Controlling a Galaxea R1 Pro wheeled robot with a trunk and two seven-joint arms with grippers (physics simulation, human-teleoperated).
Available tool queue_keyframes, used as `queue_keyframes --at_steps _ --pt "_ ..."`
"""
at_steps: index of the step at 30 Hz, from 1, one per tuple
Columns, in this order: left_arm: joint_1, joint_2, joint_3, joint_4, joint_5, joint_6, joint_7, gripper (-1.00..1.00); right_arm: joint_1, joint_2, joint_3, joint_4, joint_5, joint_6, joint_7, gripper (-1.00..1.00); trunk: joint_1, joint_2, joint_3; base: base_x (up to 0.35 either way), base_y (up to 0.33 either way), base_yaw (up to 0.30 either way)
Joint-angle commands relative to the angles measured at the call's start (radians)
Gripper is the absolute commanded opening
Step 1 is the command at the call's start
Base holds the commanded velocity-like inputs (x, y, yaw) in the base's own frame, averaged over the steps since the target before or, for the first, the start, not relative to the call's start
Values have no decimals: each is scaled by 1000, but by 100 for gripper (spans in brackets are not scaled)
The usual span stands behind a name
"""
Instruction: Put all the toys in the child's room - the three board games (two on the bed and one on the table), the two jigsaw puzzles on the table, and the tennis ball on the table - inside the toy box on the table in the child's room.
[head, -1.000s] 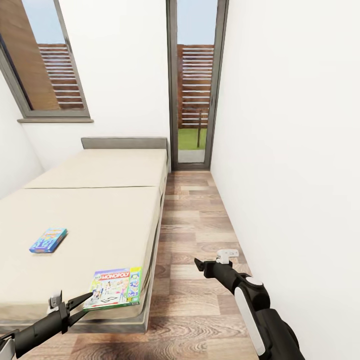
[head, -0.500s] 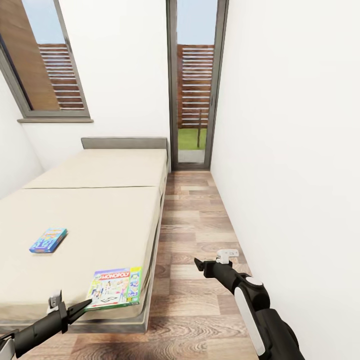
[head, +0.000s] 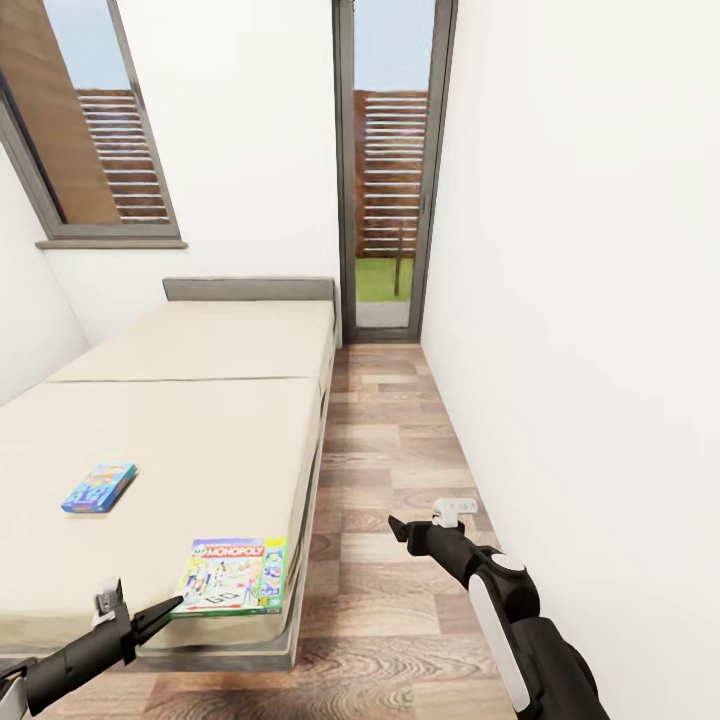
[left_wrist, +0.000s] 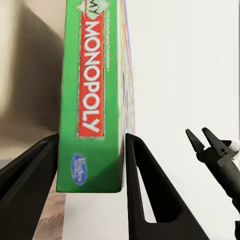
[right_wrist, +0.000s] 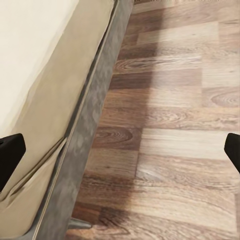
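Observation:
On the beige bed (head: 190, 440) lie two board games. The larger, green-edged Monopoly box (head: 232, 577) overhangs the near corner of the mattress. The small blue one (head: 98, 486) lies farther left. My left gripper (head: 165, 607) reaches the Monopoly box's near left corner. In the left wrist view its black fingers (left_wrist: 145, 185) press on both flat faces of the Monopoly box (left_wrist: 90, 100), so the left gripper (left_wrist: 91, 137) is shut on its edge. My right gripper (head: 397, 527) hangs open over the floor beside the bed with nothing in it, and also shows as the right gripper (left_wrist: 200, 137).
A wood-plank floor strip (head: 390, 470) runs between the bed's dark grey frame (right_wrist: 80, 150) and the white right wall (head: 580, 350). A tall dark-framed glass door (head: 392, 170) ends the strip. A window (head: 95, 120) is above the headboard (head: 248, 289).
The left gripper's fingers closed on the Monopoly box's near corner. The whole view shifted a little. The right arm has not moved.

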Motion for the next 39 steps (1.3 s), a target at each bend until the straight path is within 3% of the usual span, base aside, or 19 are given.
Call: queue_keyframes --at_steps 1,15,21,26,30,32,34,39 --pt "0 0 0 0 0 10 -3 -100 0 0 -1 -1 -4 5 1 100 -4 7 2 0 0 0" --pt "0 6 1 -9 1 13 -4 -100 0 0 12 -1 -2 5 0 100 -58 105 46 0 0 0" --pt "0 28 0 -24 1 34 -4 -100 0 0 13 -1 -2 4 1 100 -81 147 65 0 0 0" --pt "0 69 -2 -118 1 140 -12 -100 0 0 12 -1 -8 4 0 100 -85 154 68 0 0 0" --pt "1 112 -6 -191 -3 195 -106 -100 0 0 11 0 -12 4 -2 100 -100 182 81 0 0 0" --pt "1 121 -12 -208 -9 205 -189 -100 0 0 5 6 -16 5 -1 100 -108 196 87 0 0 0" --pt "2 124 -16 -218 -13 208 -234 -100 0 0 2 12 -25 6 -2 100 -115 210 93 0 0 0" --pt "2 127 -66 -260 -15 213 -234 -100 0 2 1 19 -50 11 -9 100 -134 245 109 0 0 0"
